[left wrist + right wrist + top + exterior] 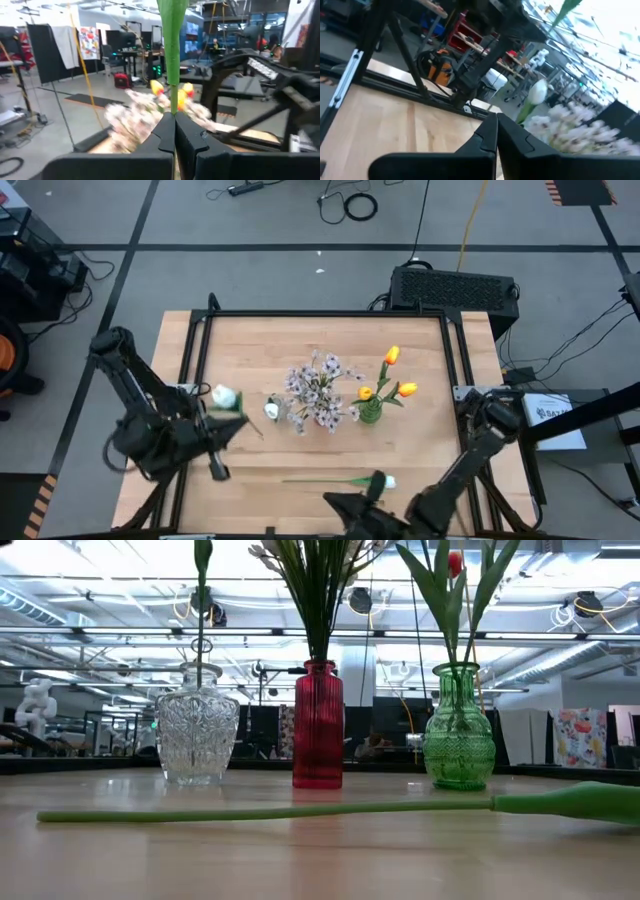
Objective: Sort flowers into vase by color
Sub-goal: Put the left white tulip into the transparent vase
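Observation:
My left gripper (pixel 174 119) hovers at the table's left (pixel 232 425), shut on a white tulip (pixel 225 395) whose green stem rises from it. My right gripper (pixel 496 119) is at the near edge (pixel 340 502), shut with nothing between its fingers. Just beyond it another white tulip (pixel 383 480) lies flat on the table along its whole stem (pixel 270 811). Three vases stand in a row: a clear vase (pixel 198 735) with one white tulip (pixel 272 408), a red vase (pixel 318 725) with pale pink blossoms (pixel 318 390), and a green vase (pixel 458 730) with orange tulips (pixel 390 375). My left gripper pinches the tulip's green stem (pixel 173 107) between its two fingers, at their free ends. The fingers lie level and across the stem, coming from the table's left. The stem stands upright above them, lifted clear of the table, and its top leaves the wrist picture.
A black frame (pixel 320 313) runs along the table's far, left and right edges. Bare wood (pixel 250 340) lies between the vases and the far edge. A black box (pixel 455 288) sits on the floor beyond the far right corner.

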